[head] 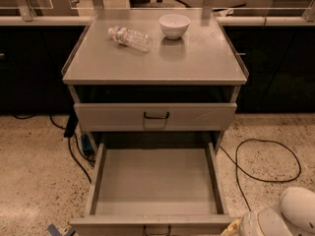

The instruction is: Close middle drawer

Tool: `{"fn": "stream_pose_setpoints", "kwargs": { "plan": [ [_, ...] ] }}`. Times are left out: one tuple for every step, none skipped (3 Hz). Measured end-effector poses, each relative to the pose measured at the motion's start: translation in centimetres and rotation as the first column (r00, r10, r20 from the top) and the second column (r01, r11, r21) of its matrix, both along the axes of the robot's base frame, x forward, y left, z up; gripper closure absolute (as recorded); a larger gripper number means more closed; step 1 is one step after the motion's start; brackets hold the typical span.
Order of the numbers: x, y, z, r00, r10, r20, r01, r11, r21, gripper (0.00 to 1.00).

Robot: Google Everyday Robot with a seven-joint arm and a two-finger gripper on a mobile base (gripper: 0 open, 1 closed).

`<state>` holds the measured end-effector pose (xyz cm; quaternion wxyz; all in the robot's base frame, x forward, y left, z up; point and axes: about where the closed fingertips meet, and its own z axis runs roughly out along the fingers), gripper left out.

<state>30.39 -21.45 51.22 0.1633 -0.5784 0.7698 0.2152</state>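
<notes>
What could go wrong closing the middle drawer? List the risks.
The hand sits at the right front corner of the middle drawer, away from its centre handle; pushing there may skew and jam it.
The water bottle lies on its side on the cabinet top; a hard slam might roll it.
A black cable loops on the floor beside the arm; it could snag.
</notes>
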Motion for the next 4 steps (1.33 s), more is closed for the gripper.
{"fn": "stream_pose_setpoints", "kwargs": {
  "plan": [
    [-3.3,0.5,-5.2,0.9975,-0.039,-0.058,0.041,0.999,0.024,1.00],
    [-5.6,1.7,-9.7,0.9933,-0.048,-0.105,0.054,0.997,0.047,1.00],
    [-5.7,4.2,-13.4,0.9949,0.002,-0.101,0.010,0.993,0.114,1.00],
    [-4.7,5.2,-14.1,0.9973,0.033,-0.066,-0.025,0.993,0.118,1.00]
  ]
}}
